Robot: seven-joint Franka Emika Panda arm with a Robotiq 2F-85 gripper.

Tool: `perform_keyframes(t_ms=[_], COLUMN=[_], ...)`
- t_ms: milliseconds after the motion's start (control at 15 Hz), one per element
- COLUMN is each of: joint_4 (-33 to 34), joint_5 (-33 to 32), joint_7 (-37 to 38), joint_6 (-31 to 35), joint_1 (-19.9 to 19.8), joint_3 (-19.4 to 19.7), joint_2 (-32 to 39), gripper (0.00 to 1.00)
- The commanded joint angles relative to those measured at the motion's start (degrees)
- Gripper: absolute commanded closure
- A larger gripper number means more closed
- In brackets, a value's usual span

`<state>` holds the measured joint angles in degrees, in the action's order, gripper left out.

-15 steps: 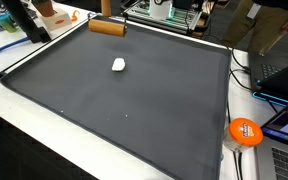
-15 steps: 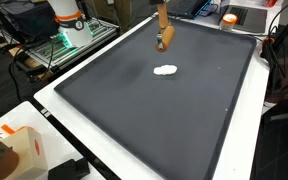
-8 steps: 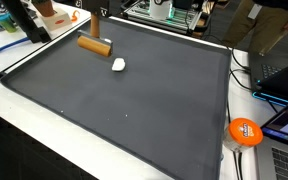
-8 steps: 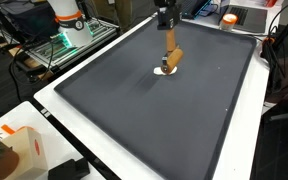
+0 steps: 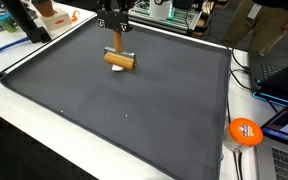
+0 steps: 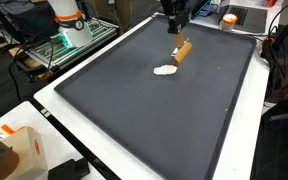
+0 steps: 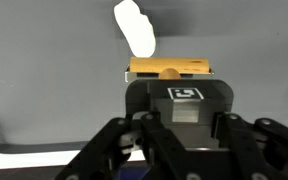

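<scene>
Wooden bar (image 6: 182, 50) carried in from the mat's far edge, the gripper (image 6: 176, 32) clenched on it

On the dark mat (image 6: 134, 110) the white lump (image 6: 165, 70) lies at left; the bar now hangs just right of it, close beside it, though contact cannot be told.

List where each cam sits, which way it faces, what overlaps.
Exterior view: off one side of the mat, looking across it; claw at the far edge, holding the block.
Exterior view: high off a near corner, looking along the mat; robot base far left, claw at top.
Wrist view: on the wrist, looking down at block and white lump; claw fills the bottom.
Shared: all three show claw and block.
</scene>
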<state>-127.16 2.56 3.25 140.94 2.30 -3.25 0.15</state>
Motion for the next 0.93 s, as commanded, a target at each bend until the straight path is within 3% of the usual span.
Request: perform_keyframes(t_ms=[0, 67, 200, 533, 667, 733, 800, 867], joint_4=[0.1, 0.1, 1.0, 1.7, 1.0, 1.0, 1.0, 1.0], joint_5=[0.0, 0.0, -5.4, -2.8, -3.1, -3.1, -3.1, -3.1], joint_7=[0.0, 0.0, 7.1, 13.0, 11.9, 12.0, 12.0, 12.0], joint_6=[-0.2, -0.2, -2.6, -7.2, -4.7, -4.7, -4.7, -4.7], joint_1=[0.2, 0.2, 0.1, 0.2, 0.2, 0.2, 0.2, 0.2], joint_3=[0.2, 0.2, 0.5, 0.7, 0.6, 0.6, 0.6, 0.6], joint_2=[0.1, 0.2, 1.5, 2.1, 2.6, 2.6, 2.6, 2.7], gripper=[0.53, 0.78, 0.78, 0.78, 0.78, 0.53, 0.53, 0.78])
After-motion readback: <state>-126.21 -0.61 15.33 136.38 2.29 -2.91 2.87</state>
